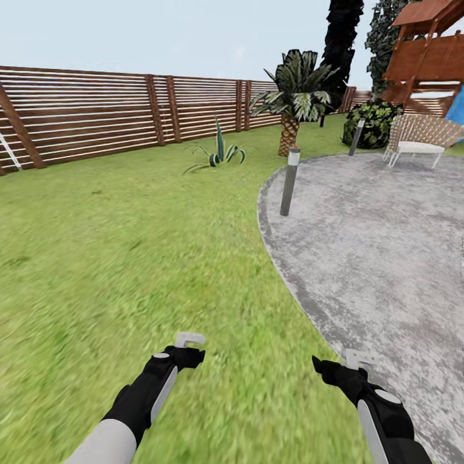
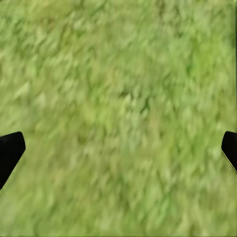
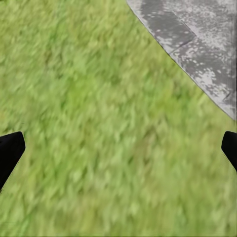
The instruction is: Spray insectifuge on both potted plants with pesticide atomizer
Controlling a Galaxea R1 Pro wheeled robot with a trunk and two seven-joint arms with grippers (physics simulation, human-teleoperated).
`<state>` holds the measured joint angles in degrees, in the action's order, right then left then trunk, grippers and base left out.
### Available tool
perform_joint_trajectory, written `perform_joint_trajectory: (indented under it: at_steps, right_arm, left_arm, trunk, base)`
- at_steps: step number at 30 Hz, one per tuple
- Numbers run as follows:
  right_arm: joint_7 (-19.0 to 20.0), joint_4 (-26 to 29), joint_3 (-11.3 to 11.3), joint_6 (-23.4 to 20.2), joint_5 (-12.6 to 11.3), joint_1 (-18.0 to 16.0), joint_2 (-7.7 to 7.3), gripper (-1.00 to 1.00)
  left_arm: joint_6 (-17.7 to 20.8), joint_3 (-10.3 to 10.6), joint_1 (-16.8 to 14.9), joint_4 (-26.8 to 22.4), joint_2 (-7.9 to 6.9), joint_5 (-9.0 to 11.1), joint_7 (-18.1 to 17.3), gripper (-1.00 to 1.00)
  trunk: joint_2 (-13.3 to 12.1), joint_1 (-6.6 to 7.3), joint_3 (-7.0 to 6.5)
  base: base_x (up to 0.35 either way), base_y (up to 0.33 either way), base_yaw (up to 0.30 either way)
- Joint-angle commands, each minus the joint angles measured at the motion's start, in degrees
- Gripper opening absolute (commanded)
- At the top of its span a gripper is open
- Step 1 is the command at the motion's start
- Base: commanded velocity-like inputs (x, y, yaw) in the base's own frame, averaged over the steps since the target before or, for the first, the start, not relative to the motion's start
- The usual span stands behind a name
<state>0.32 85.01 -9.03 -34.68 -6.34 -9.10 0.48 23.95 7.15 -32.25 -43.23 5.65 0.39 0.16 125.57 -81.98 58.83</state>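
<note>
The robot stands on the lawn [image 1: 129, 245] of the garden, both arms held low and forward over the grass. The left hand [image 1: 187, 351] and the right hand [image 1: 341, 367] each hold nothing — in the wrist views the dark fingertips [image 2: 10, 153] sit at opposite edges of the frame, spread wide over blurred grass, and the right pair [image 3: 10, 153] likewise, with a corner of grey paving [image 3: 197, 44] near it. In the head view the curved paved area [image 1: 374, 238] lies to the right, a grey bollard post [image 1: 289, 180] at its edge. Farther off stand a spiky light-green plant [image 1: 219, 154], a short palm [image 1: 293, 96], a dark bush [image 1: 374, 122], a wicker chair [image 1: 422, 136] and the brown slatted fence [image 1: 96, 113]. The pesticide atomizer cannot be made out.
</note>
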Motion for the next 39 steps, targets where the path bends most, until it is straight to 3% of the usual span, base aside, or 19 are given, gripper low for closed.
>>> perform_joint_trajectory:
  at_steps: [1,11,39]
  right_arm:
    - [0.0,0.1,-0.1,-0.3,-0.4,0.0,0.05,1.0]
    - [0.0,0.1,-0.1,-0.3,-0.4,0.0,0.05,1.0]
    - [0.0,0.1,-0.1,-0.3,-0.4,0.0,0.05,1.0]
  left_arm:
    - [0.3,0.1,0.0,-0.1,-0.02,0.0,0.0,1.0]
    - [0.3,0.1,0.0,-0.1,-0.02,0.0,0.0,1.0]
    - [0.3,0.1,0.0,-0.1,-0.02,0.0,0.0,1.0]
  trunk:
    - [0.0,-0.03,0.02]
    - [0.0,-0.03,-0.3]
    - [0.0,-0.03,-0.72]
  base:
    - [0.337,0.121,-0.252]
    - [0.254,0.056,-0.253]
    - [0.005,0.0,-0.281]
